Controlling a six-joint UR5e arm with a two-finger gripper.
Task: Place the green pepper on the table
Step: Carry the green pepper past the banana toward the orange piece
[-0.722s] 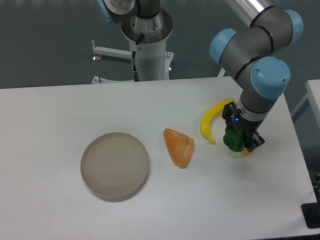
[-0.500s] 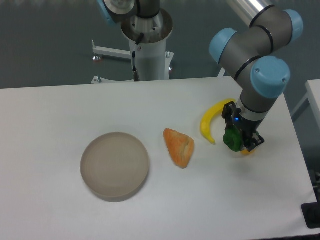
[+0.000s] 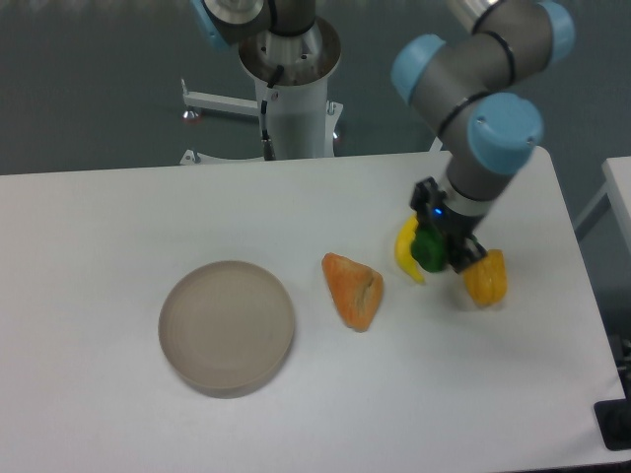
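The green pepper (image 3: pixel 428 250) is small, glossy and dark green. It sits between the fingers of my gripper (image 3: pixel 436 253), which is shut on it and holds it well above the white table (image 3: pixel 118 217), right of centre. The pepper hangs over the lower end of the yellow banana (image 3: pixel 405 251). The yellow-orange pepper (image 3: pixel 485 278) lies on the table just right of the gripper.
An orange wedge-shaped item (image 3: pixel 355 289) lies at the table's middle. A round grey-beige dish (image 3: pixel 227 326) stands at the front left. The robot base column (image 3: pixel 292 89) rises behind the far edge. The table's right edge is close to the arm.
The gripper has moved left with the green pepper in it. The yellow-orange pepper, hidden behind it before, now shows on the table.
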